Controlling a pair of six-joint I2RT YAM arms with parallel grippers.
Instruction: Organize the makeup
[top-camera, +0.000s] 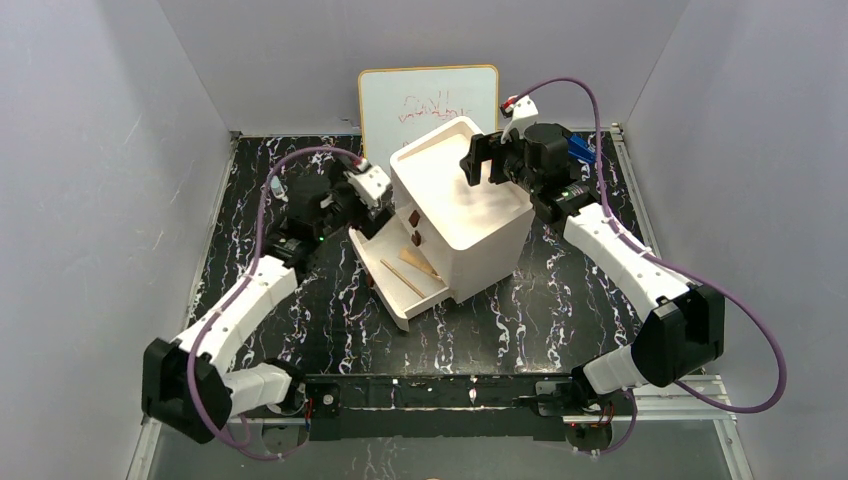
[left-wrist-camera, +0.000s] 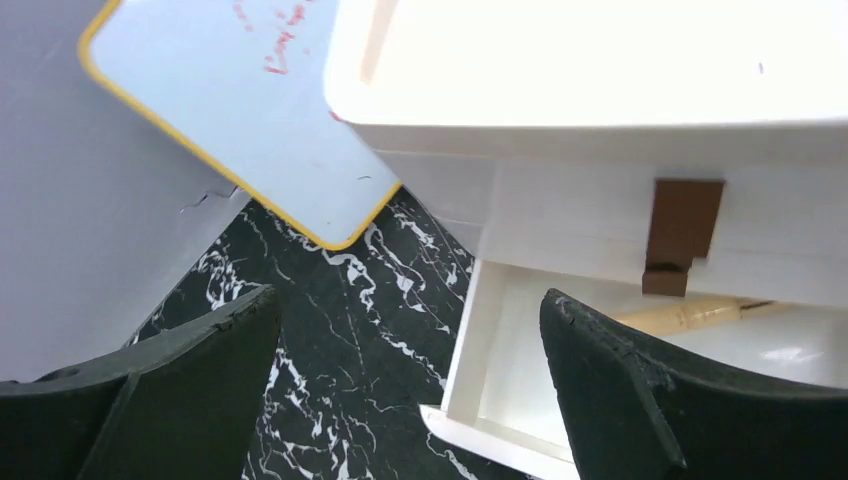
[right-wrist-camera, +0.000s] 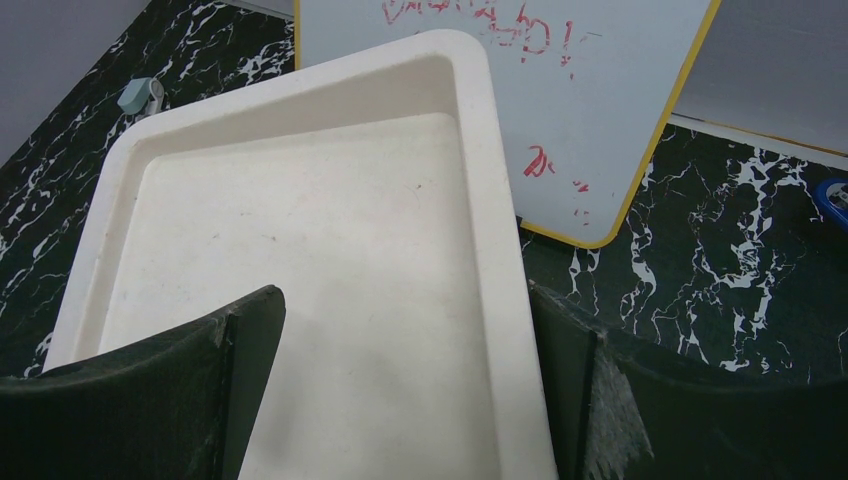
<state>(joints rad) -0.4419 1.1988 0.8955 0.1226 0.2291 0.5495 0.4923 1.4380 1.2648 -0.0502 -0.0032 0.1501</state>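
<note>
Two gold-tan pencils (top-camera: 408, 270) lie in the pulled-out bottom drawer (top-camera: 395, 300) of the white drawer box (top-camera: 470, 215). One pencil shows in the left wrist view (left-wrist-camera: 690, 315) under a brown handle (left-wrist-camera: 683, 235). My left gripper (top-camera: 350, 212) is open and empty at the drawer's back left corner; that corner (left-wrist-camera: 470, 400) lies between its fingers. My right gripper (top-camera: 478, 160) is open and empty above the box's bare top tray (right-wrist-camera: 300, 240), one finger (right-wrist-camera: 640, 400) outside the rim. The compacts, pink bar and palette are out of view.
A whiteboard (top-camera: 425, 100) with red scribbles leans on the back wall behind the box. A small grey-blue object (right-wrist-camera: 140, 95) lies on the black marble table at the back left. A blue object (right-wrist-camera: 835, 200) lies at the back right. Grey walls stand close on three sides.
</note>
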